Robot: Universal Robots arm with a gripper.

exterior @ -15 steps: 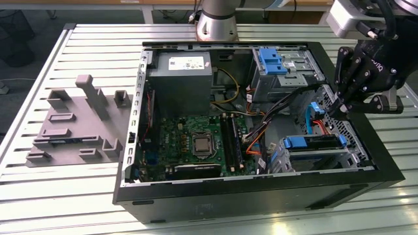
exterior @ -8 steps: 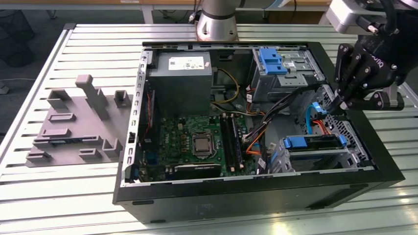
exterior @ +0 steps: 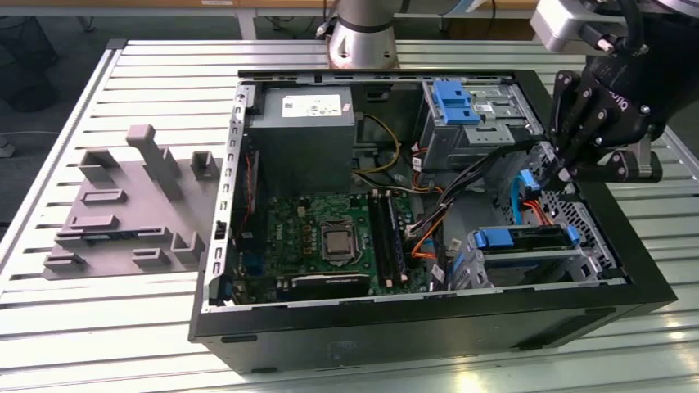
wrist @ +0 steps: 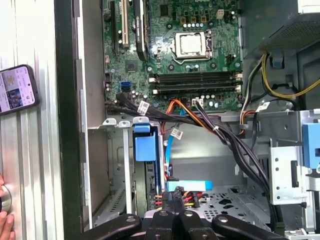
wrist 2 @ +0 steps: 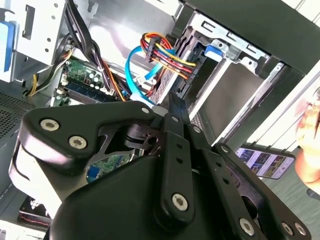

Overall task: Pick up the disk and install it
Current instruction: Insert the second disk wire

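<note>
The gripper (exterior: 562,173), at the right of the exterior view, reaches into the open computer case (exterior: 437,315) on the slatted tabletop (exterior: 131,327); it is pressed together. The disk (exterior: 525,240) with its blue rails sits in the drive cage at lower right, just below the gripper.

The disk (exterior: 526,239) sits in the lower drive cage (exterior: 513,266) of the open computer case (exterior: 437,327), at the near corner on the exterior view's right. Its dark end face shows between the blue side rails (exterior: 493,237), one on each side. It stands upright inside the metal cage. Its label cannot be made out from here.
</note>
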